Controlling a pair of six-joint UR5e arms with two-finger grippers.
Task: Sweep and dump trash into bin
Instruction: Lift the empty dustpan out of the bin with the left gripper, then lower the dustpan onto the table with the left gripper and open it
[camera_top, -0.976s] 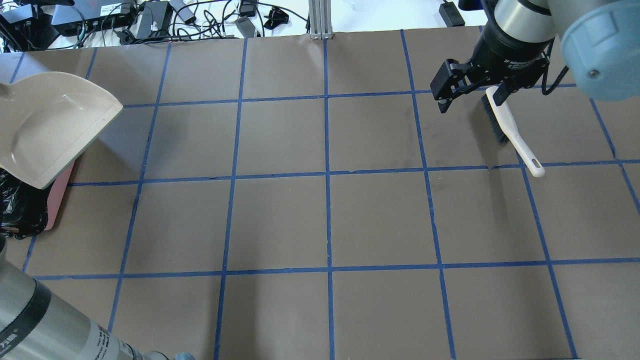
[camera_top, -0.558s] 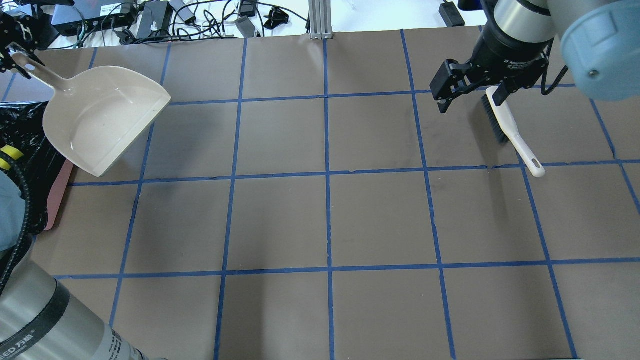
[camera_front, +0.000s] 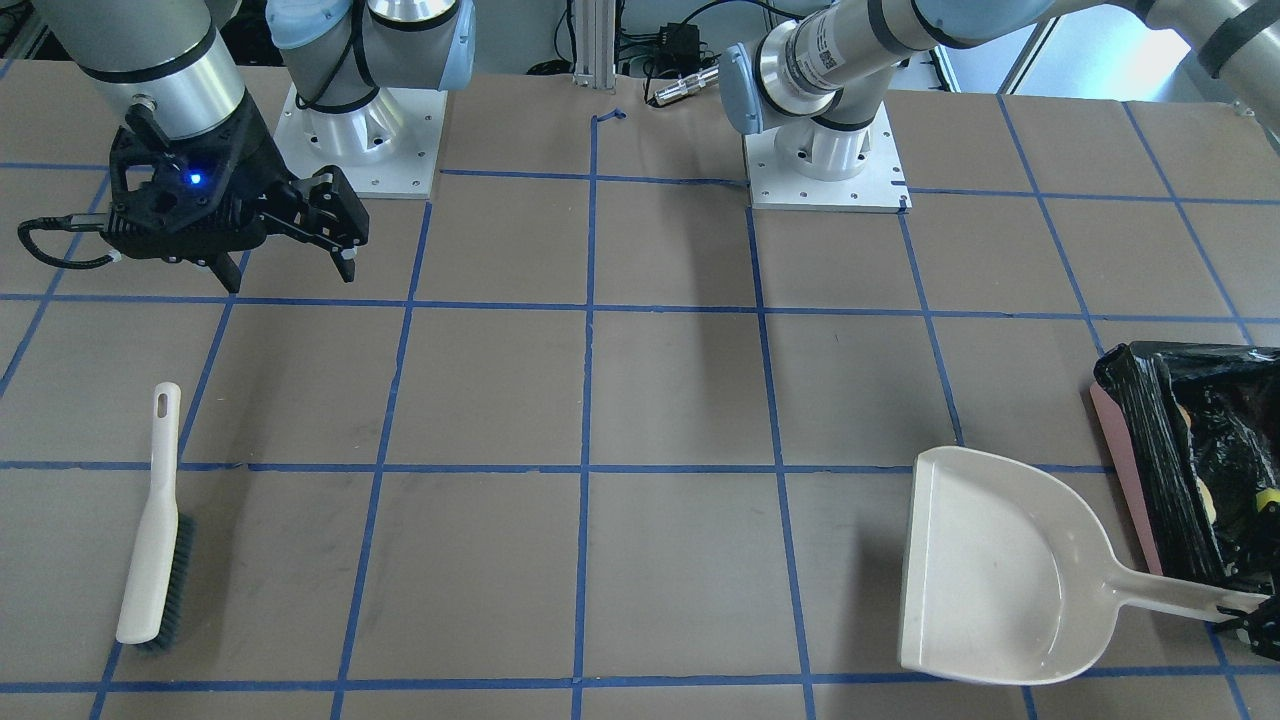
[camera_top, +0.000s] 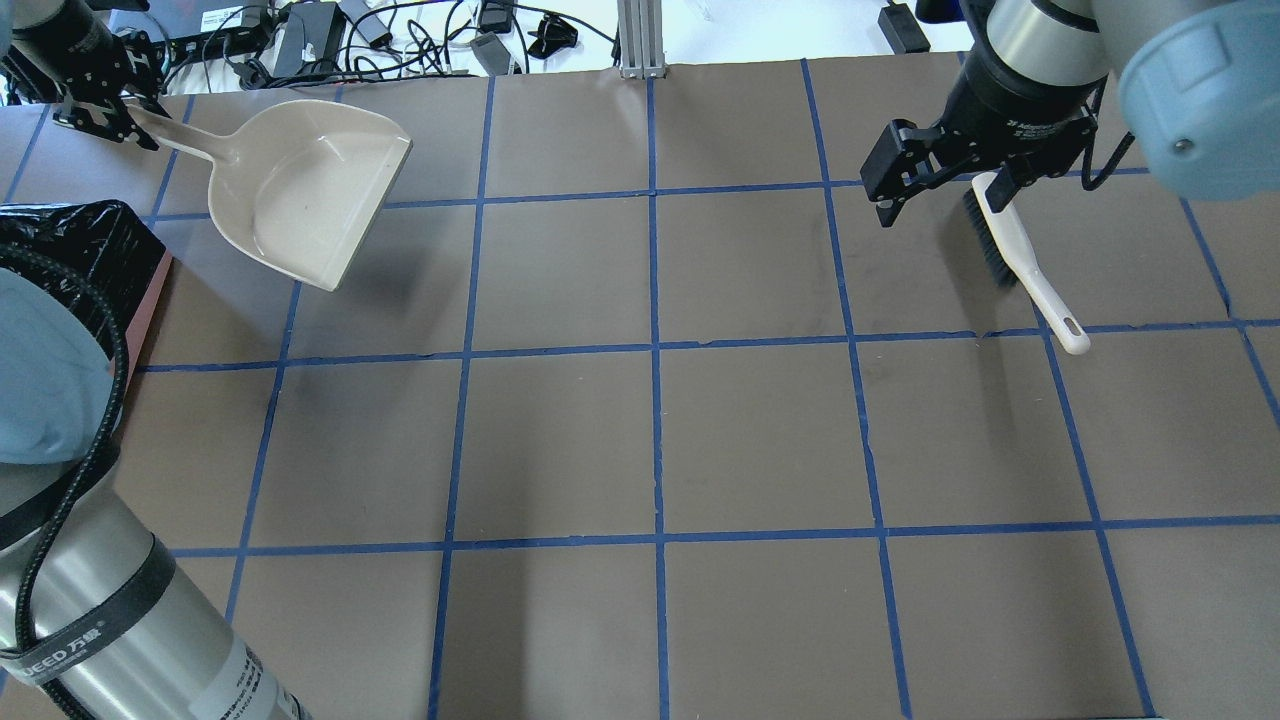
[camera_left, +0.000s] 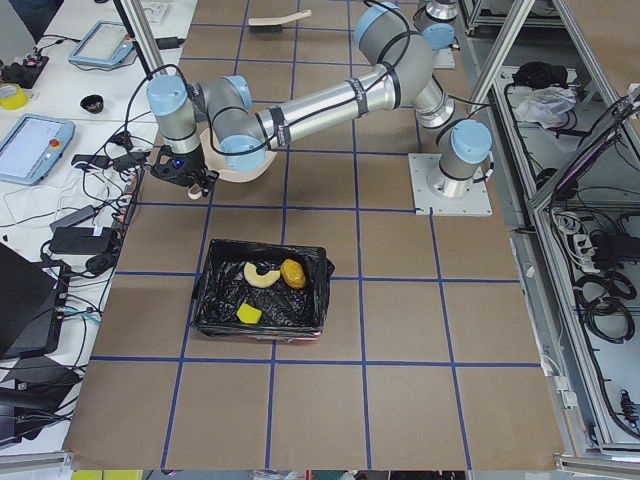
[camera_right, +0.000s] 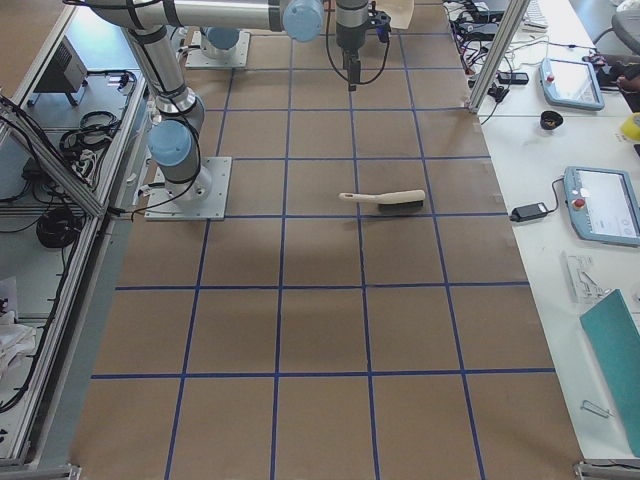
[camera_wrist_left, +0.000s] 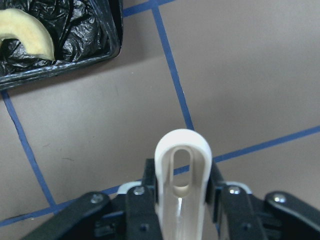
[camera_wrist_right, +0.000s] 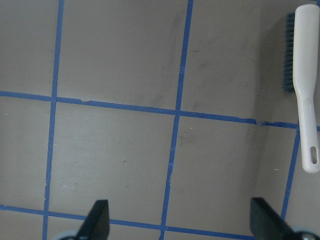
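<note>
The pink bin (camera_front: 1125, 470) with its black bag stands at the table's left end, also in the overhead view (camera_top: 80, 240). In the left exterior view the croissant (camera_left: 262, 273), the golden-brown roll (camera_left: 292, 272) and the yellow sponge piece (camera_left: 249, 314) lie inside the bin. The croissant also shows in the left wrist view (camera_wrist_left: 30, 32). My left gripper (camera_top: 100, 112) is shut on the handle (camera_wrist_left: 182, 170) of the empty beige dustpan (camera_top: 310, 190), held just beyond the bin. My right gripper (camera_top: 945, 190) is open and empty above the brush (camera_top: 1010, 240).
The white-handled brush (camera_front: 150, 530) lies flat on the brown paper at the right end, also in the right wrist view (camera_wrist_right: 302, 75). Cables and power bricks (camera_top: 310, 35) lie beyond the far table edge. Both arm bases (camera_front: 825, 150) stand on the robot's side.
My left gripper has carried the dustpan from over the bin rightward and down, turning it slightly. The right arm and the brush have not moved.
</note>
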